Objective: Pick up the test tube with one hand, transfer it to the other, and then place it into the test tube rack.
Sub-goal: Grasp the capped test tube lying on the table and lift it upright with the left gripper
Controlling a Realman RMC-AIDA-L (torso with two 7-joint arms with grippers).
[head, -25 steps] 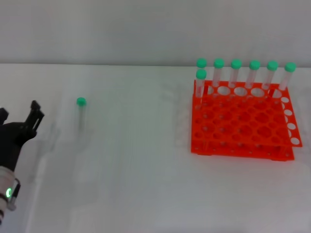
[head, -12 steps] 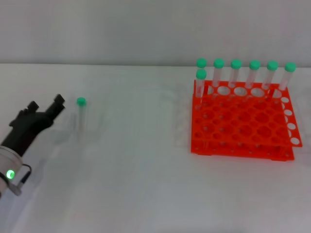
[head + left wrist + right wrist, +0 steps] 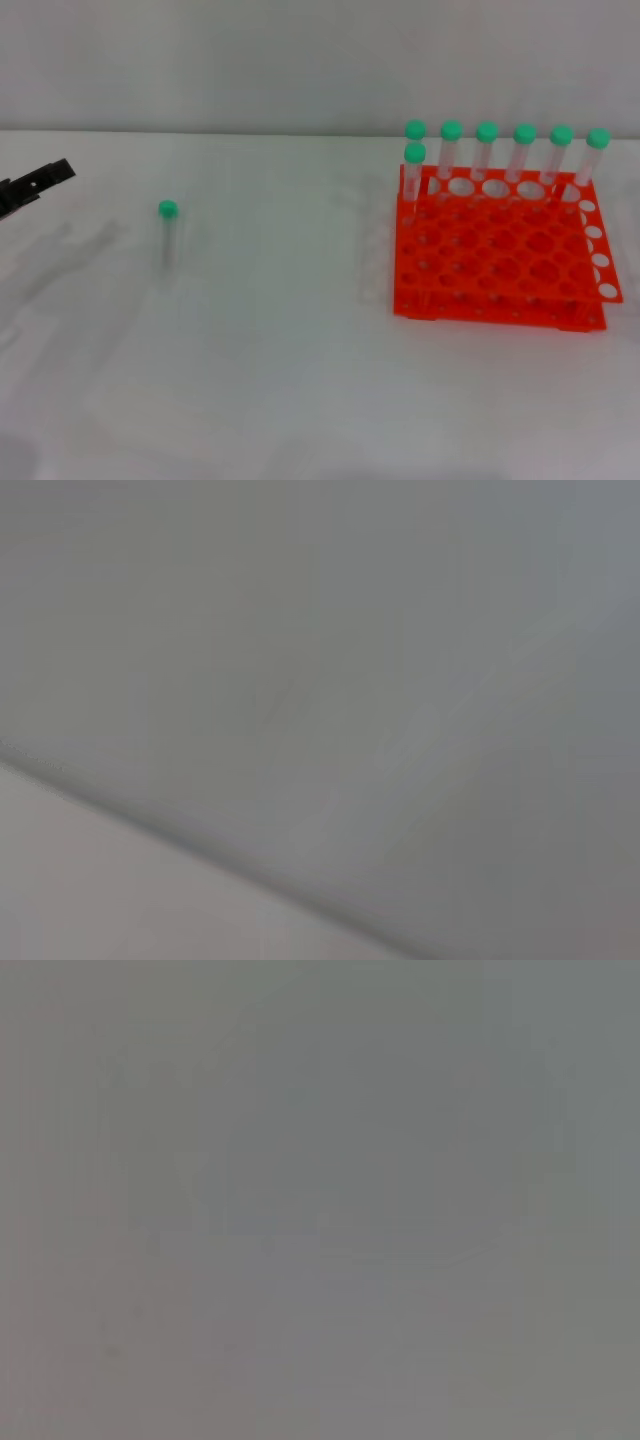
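On table: test tube flat, cap pointing away.

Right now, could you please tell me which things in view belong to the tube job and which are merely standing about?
Job:
slim clear green-capped test tube lying on the table
bright orange plastic rack
left gripper, at the table's left edge

Standing about:
seven green-capped tubes upright in the rack
white table

Left gripper cut off at the frame's edge; finger state unclear.
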